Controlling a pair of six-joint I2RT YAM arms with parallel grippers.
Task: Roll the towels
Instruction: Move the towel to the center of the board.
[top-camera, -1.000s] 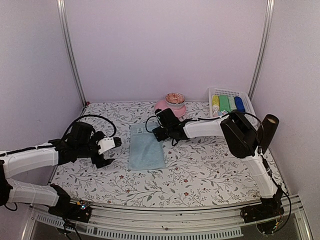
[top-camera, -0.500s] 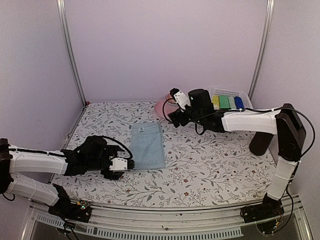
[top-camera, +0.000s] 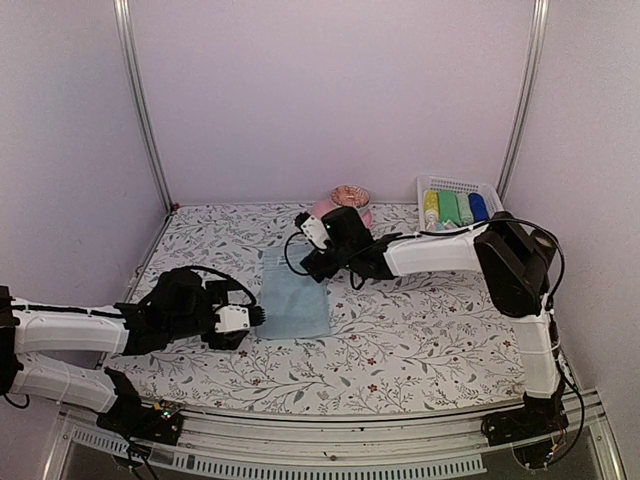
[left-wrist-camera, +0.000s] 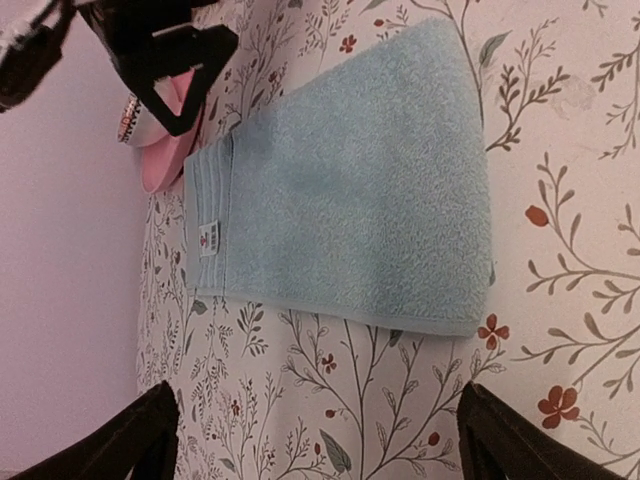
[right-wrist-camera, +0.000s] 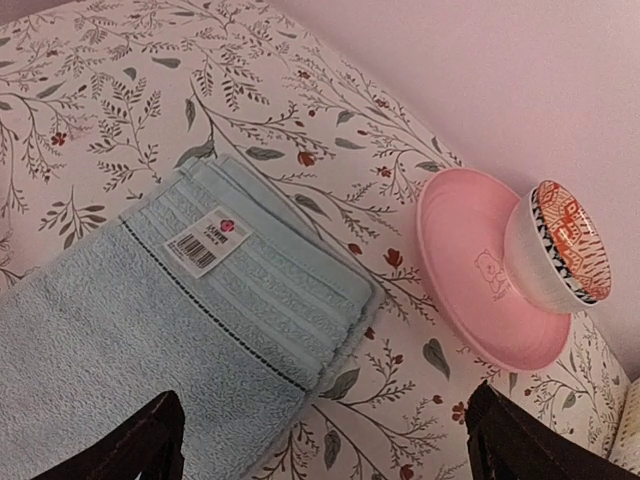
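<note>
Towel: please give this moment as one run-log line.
towel: flat, unrolled | left gripper: open, at towel's left edge | right gripper: open, near towel's far end

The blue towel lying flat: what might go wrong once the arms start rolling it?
The open right jaws hover by the towel's far end, close to the pink plate and its bowl; a swing could knock them. The left jaws sit beside one long edge, so the roll might start crooked.

Pale blue rectangular towel (top-camera: 291, 297); lies flat, unrolled; ribbed end farthest away.
</note>
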